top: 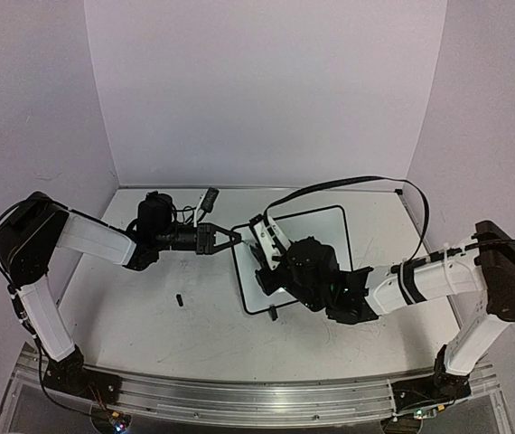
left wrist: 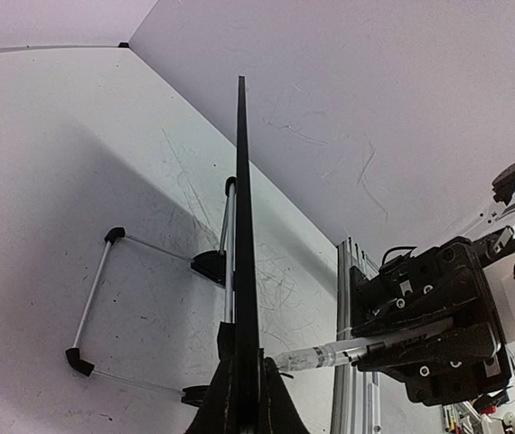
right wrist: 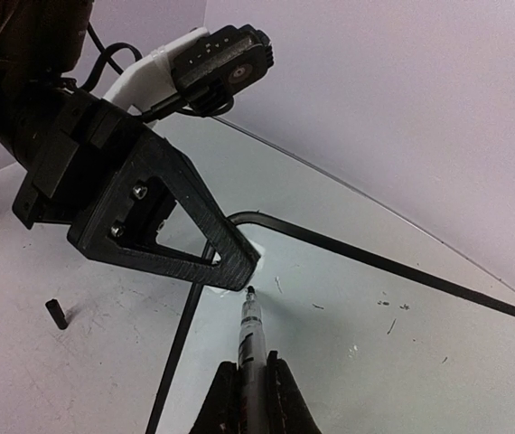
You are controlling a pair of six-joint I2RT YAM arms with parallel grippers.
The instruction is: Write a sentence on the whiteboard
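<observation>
1. The whiteboard (top: 325, 231): a small rectangular white panel in a thin black frame with rounded corners. It stands on the grey, scuffed table (top: 149, 316), right of centre and skewed to the table edges.
2. In the left wrist view the board is seen edge-on, as a narrow black line (left wrist: 242, 226). A thin wire stand (left wrist: 95, 298) with black feet reaches out from one face and rests on the table.
3. A few short dark marks (right wrist: 391, 325) are scattered on the white face. They are too small to read as words.
4. The left gripper (top: 233, 237) pinches the board's rim at a rounded corner, on the side nearer the left arm. Its jaws press together on the frame, one finger on each face.
5. The right gripper (right wrist: 250, 391) is clamped on a slim marker (right wrist: 250, 330) that sticks out between its fingers.
6. The marker's dark tip lies on the white face, just inside the pinched corner and just beside the left fingertip (right wrist: 230, 262). Whether the tip actually touches cannot be told.
7. A small black cylinder (right wrist: 56, 313) lies on the table, apart from the board on the left arm's side.
</observation>
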